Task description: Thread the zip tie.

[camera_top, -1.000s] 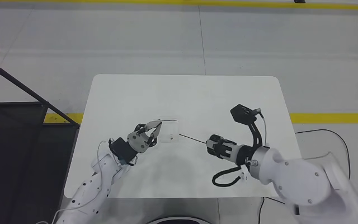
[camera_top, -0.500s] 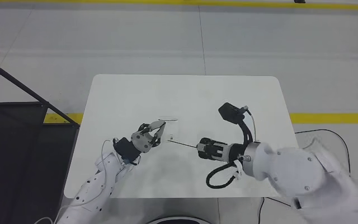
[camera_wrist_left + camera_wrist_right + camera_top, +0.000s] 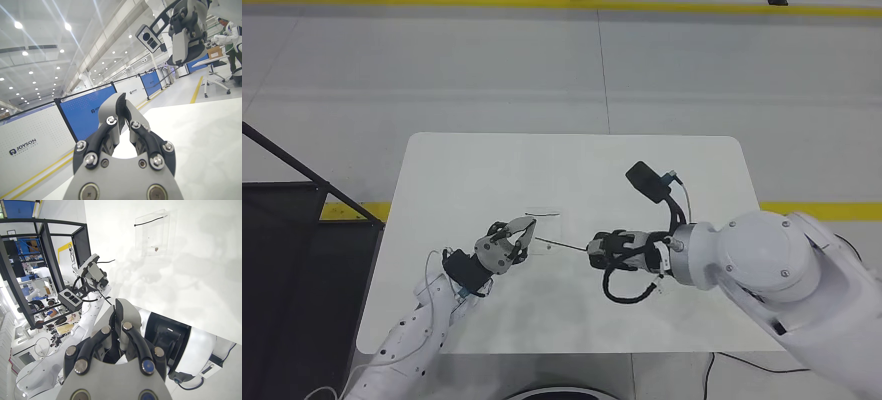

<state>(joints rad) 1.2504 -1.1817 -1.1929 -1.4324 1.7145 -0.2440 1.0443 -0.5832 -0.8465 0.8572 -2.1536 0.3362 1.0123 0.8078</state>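
Your right claw (image 3: 594,250) sits just right of the middle of the top view, over the white tabletop (image 3: 642,170). Its fingers are pressed together on one end of a thin black zip tie (image 3: 564,244). The zip tie runs out of the fingertips in a nearly straight line toward the left of the frame. It is held up off the tabletop, and its free end comes close to the tip of your left claw (image 3: 524,233). The right wrist camera shows the strap pinched between the right claw's two pads. The left wrist camera shows the same strap sticking out of the right claw with a slight bend at its free end.

Your left claw is left of centre in the top view, pointing toward the right claw, so the two tips face each other. Its pads are drawn almost together, with only a narrow slit between them. You cannot tell whether anything is caught in that slit, but the free end of the zip tie does not touch the claw.

In the gap between the two claws in the top view, a small clear box (image 3: 545,226) rests on the tabletop. The right wrist camera shows a second tie (image 3: 148,221), also black, lying across one edge of the clear box, apart from both claws.
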